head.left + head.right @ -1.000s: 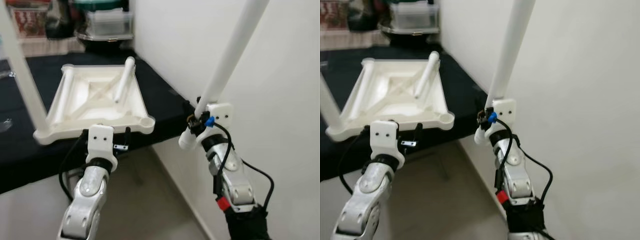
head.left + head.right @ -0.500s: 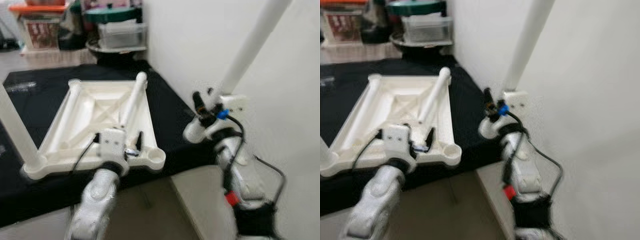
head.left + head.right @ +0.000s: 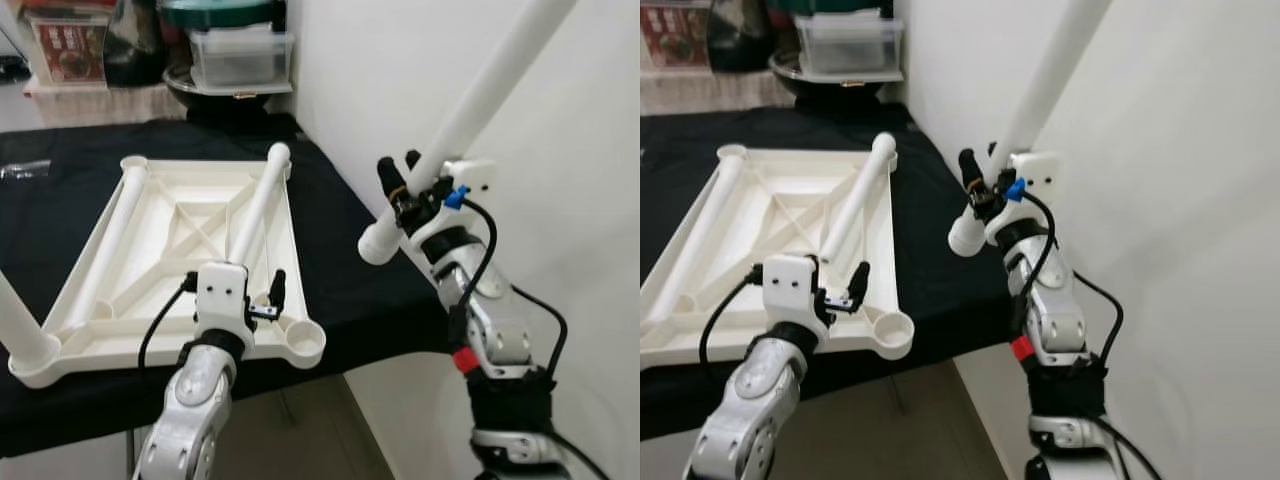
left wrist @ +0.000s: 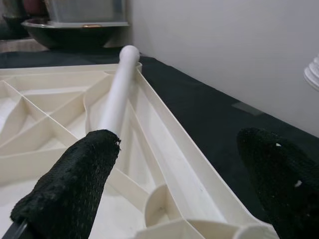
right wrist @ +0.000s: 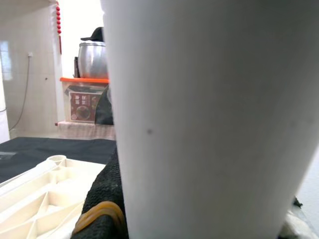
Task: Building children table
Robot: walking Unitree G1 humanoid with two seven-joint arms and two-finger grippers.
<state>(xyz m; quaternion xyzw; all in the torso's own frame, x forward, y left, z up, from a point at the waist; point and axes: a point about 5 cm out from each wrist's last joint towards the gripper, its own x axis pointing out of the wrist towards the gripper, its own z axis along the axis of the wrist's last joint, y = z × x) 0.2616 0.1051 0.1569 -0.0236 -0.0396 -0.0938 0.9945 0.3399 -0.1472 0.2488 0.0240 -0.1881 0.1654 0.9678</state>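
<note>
Tabletop is laid upside down on the black table, sockets up for legs. One leg is gripped by the right gripper; left gripper jaws are spread wide by the near-right socket.

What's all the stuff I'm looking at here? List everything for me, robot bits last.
Tabletop: 1, white, lying upside down on the black surface, ribbed underside up.
Empty leg socket: 1, white, at the tabletop's near right corner.
Fitted leg: 1, white, standing in the near left corner.
Loose legs: 2, white, lying on the upturned tabletop, one along each side.
Held leg: 1, white, slanting up along the wall.
Black surface: 1, under the tabletop.
Clear lidded box: 1, at the back.
Left gripper: 1, black fingers open, over the tabletop's near edge.
Right gripper: 1, shut on the held leg.
</note>
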